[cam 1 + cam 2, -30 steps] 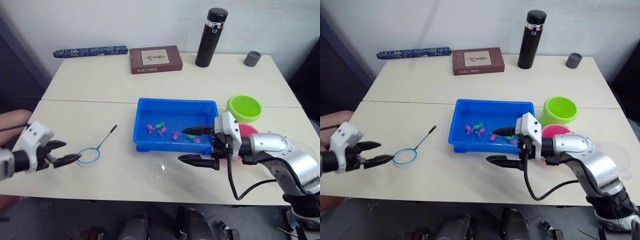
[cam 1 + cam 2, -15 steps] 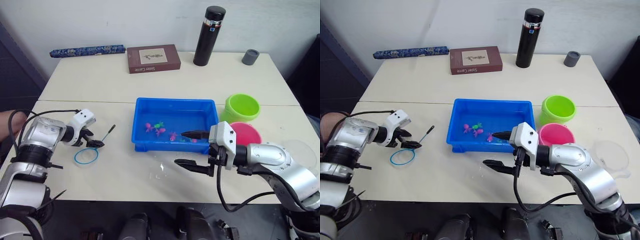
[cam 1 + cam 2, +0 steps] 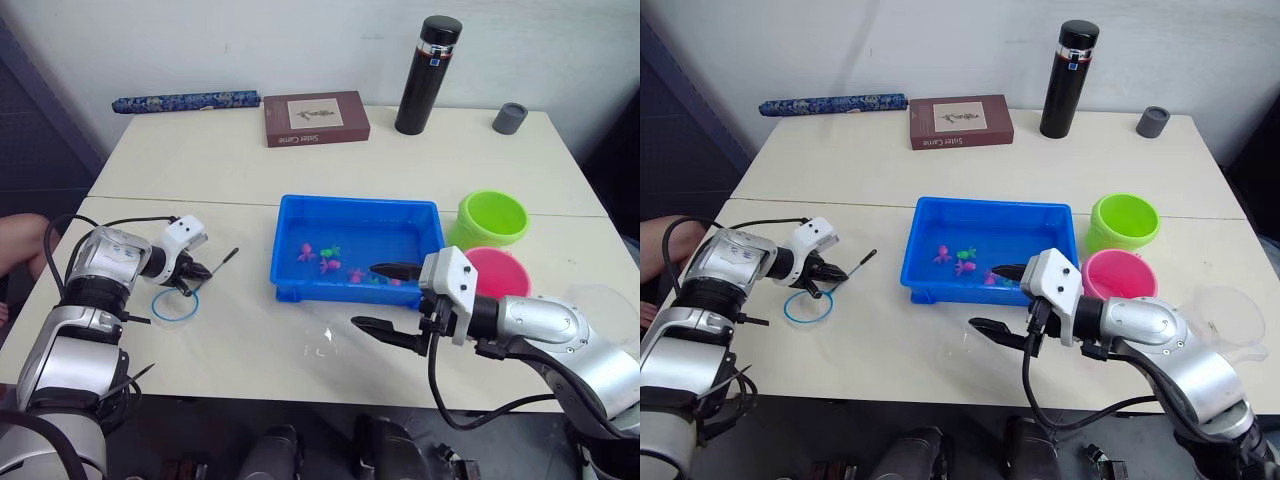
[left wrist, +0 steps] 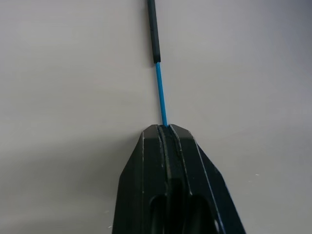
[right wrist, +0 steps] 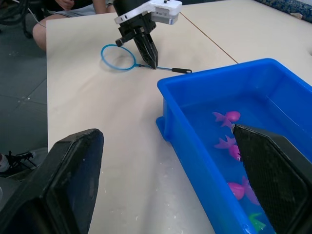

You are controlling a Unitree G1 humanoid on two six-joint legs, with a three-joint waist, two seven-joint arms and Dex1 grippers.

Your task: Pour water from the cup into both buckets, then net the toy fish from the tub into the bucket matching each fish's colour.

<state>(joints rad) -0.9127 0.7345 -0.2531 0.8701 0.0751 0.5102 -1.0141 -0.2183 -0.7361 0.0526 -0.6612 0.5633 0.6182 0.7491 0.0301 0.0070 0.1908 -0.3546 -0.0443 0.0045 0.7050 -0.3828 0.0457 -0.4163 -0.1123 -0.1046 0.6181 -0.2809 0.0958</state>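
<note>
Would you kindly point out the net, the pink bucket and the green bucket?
net (image 3: 805, 306): right eye view, blue hoop.
pink bucket (image 3: 1117, 274): right eye view, inside wall.
green bucket (image 3: 1125, 221): right eye view, inner floor.

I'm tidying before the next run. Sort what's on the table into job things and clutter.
Job: blue tub, toy fish, green bucket, pink bucket, clear cup, net, pinched by the left gripper.

Clutter: black flask, grey cap, brown book, patterned blue roll.

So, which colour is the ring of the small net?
Blue; the net's ring shows best in the right wrist view.
</note>
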